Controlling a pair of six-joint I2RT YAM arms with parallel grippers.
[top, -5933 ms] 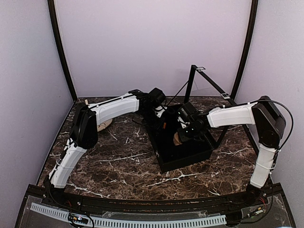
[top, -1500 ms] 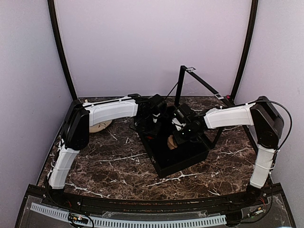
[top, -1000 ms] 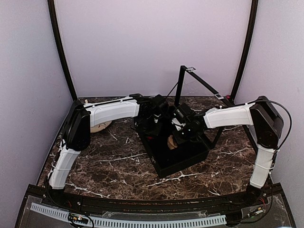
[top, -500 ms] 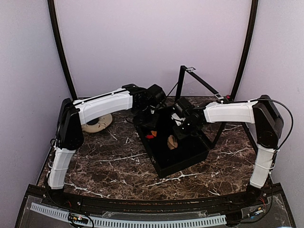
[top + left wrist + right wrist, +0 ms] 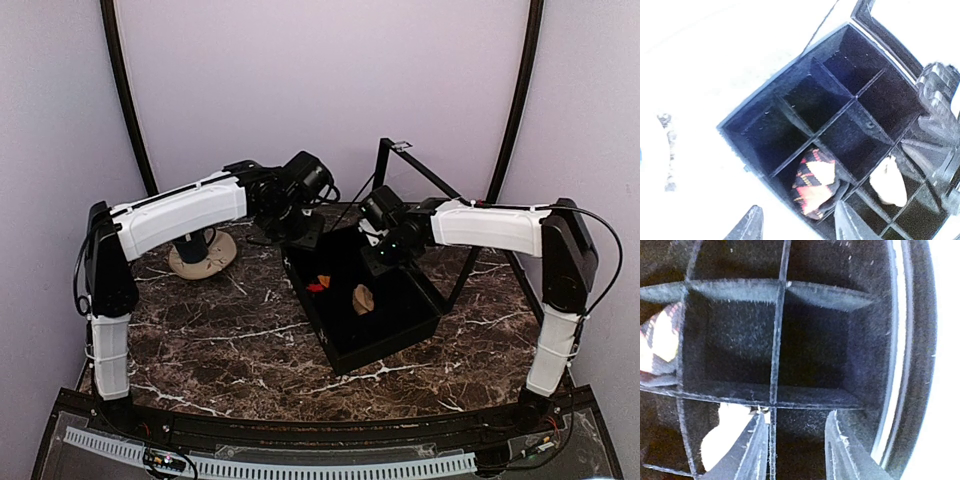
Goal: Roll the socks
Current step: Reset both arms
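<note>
A black divided box (image 5: 385, 335) sits mid-table. The argyle sock (image 5: 319, 284) lies bundled in one cell, black with red and orange diamonds; it also shows in the left wrist view (image 5: 814, 183) and at the left edge of the right wrist view (image 5: 657, 342). The tan sock (image 5: 362, 299) lies bundled in a neighbouring cell, washed out pale in the left wrist view (image 5: 890, 182) and the right wrist view (image 5: 727, 432). My left gripper (image 5: 800, 227) is open and empty, raised above the box's far left corner (image 5: 297, 232). My right gripper (image 5: 797, 445) is open and empty above the box's far cells (image 5: 385, 255).
A dark mug on a round tan plate stands on the marble table at the back left. The box's hinged lid frame (image 5: 440, 185) stands up along the box's right side. Purple walls close the back and both sides.
Both grippers have risen up out of the box and opened. The left arm pulled back toward the left. The two bundled socks now lie uncovered in their cells.
</note>
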